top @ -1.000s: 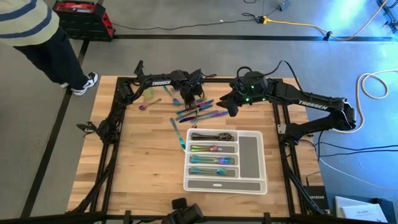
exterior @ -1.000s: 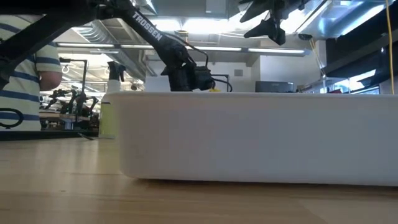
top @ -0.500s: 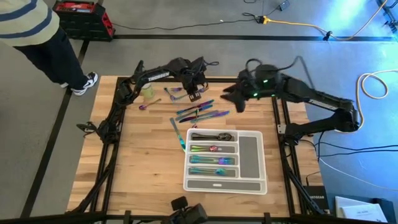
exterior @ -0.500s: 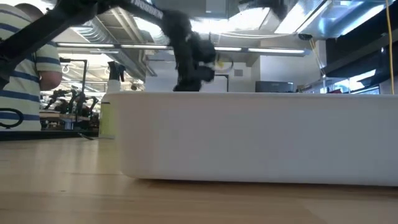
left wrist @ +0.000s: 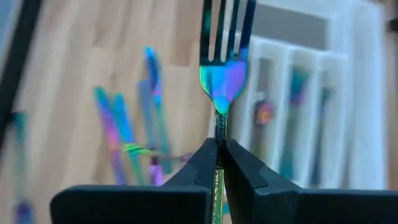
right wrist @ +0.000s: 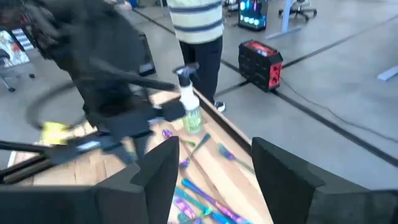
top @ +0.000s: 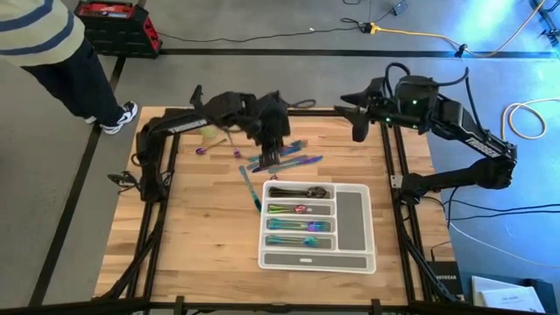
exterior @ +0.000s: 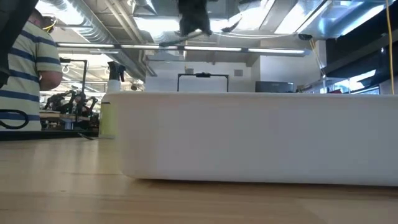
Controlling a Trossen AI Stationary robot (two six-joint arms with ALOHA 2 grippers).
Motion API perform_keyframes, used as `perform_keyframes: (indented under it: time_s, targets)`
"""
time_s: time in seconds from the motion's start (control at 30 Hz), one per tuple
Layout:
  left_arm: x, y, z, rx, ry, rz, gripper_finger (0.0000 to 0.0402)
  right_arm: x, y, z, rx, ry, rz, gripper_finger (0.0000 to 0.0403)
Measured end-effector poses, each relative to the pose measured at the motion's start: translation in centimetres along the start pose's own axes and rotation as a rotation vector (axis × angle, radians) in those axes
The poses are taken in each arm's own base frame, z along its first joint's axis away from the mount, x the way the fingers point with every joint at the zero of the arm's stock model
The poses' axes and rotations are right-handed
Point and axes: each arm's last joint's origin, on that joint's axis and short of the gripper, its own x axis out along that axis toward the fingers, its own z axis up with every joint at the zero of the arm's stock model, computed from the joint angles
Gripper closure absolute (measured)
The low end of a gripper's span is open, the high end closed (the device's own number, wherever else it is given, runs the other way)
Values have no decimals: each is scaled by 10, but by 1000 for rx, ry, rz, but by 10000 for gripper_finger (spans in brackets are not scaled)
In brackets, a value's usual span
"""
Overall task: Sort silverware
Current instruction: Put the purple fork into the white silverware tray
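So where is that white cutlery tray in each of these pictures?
High view: the tray sits on the table, right of centre, toward the near edge.
Low view: its white side wall fills most of the picture.
Left wrist view: blurred, behind the fork held in the left fingers.
Right wrist view: not in it.
Shared landmark: the spray bottle.

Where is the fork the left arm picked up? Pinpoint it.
The fork is clamped in the left gripper, tines forward, above the loose silverware just beyond the tray in the high view.
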Motion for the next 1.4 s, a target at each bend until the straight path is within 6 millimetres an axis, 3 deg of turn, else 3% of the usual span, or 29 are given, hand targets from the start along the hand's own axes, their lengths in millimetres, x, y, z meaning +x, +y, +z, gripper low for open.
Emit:
perform_keyframes:
  time_s: [0.13,0.23,0.37,0.57,0.73,1.13,1.4]
  targets:
    - [9,-32,-1,54,10,-39,401,1,-1,-4,47,45,-6,217]
    - [31,-52,-4,32,-8,-87,401,1,0,-6,54,71,14,217]
    - [66,-78,-10,6,-76,-153,401,0,5,-7,71,114,190,217]
    - [106,-107,-29,-149,-114,-223,401,-2,7,-9,73,143,261,217]
    - [122,-127,-39,-65,-95,-237,401,-2,6,-12,51,178,260,217]
    - [176,-133,-48,-6,-37,-262,401,-2,5,-17,33,225,253,217]
    - [200,-134,-59,62,31,-255,401,-3,5,-18,35,236,251,217]
